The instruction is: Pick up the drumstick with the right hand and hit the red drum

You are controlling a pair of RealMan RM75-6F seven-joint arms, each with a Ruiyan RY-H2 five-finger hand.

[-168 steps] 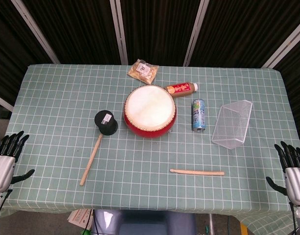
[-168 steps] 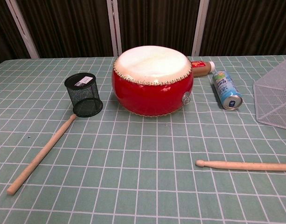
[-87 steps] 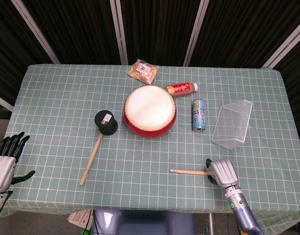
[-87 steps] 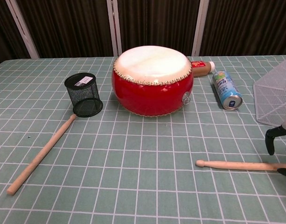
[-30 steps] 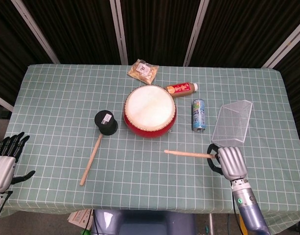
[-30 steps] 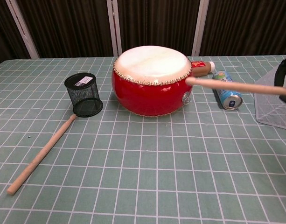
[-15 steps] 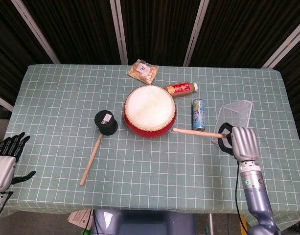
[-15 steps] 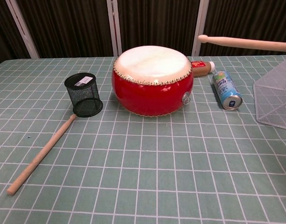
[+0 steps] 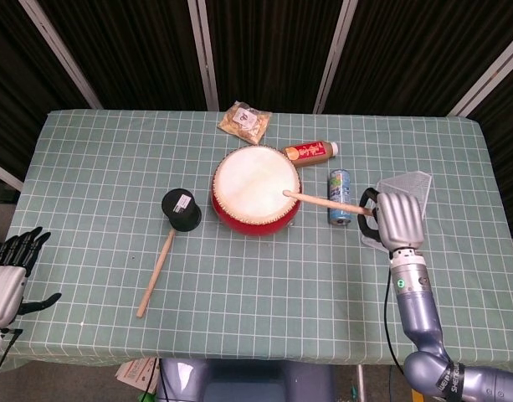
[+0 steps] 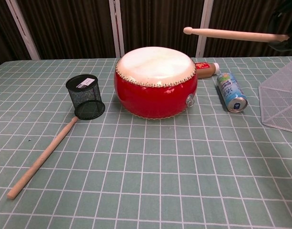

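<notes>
The red drum [image 9: 256, 191] [image 10: 155, 82] with its white skin sits mid-table. My right hand [image 9: 394, 220] grips a wooden drumstick [image 9: 327, 203] [image 10: 234, 34] by its butt end, well above the table. The stick points left, and its tip hangs over the drum's right rim without touching the skin. In the chest view only a dark edge of the right hand [image 10: 288, 42] shows at the top right corner. My left hand [image 9: 7, 280] rests open off the table's left front corner, holding nothing.
A second stick [image 9: 156, 272] [image 10: 41, 159] lies front left, next to a black mesh cup [image 9: 182, 209] [image 10: 85, 96]. Right of the drum lie a blue can [image 9: 339, 197] [image 10: 231, 91], a brown bottle [image 9: 310, 152] and a clear wire basket [image 9: 407, 188]. A snack packet [image 9: 244, 121] lies behind the drum.
My right hand has swung the raised drumstick left, so its tip now hangs over the drum's right rim. The left hand has not moved.
</notes>
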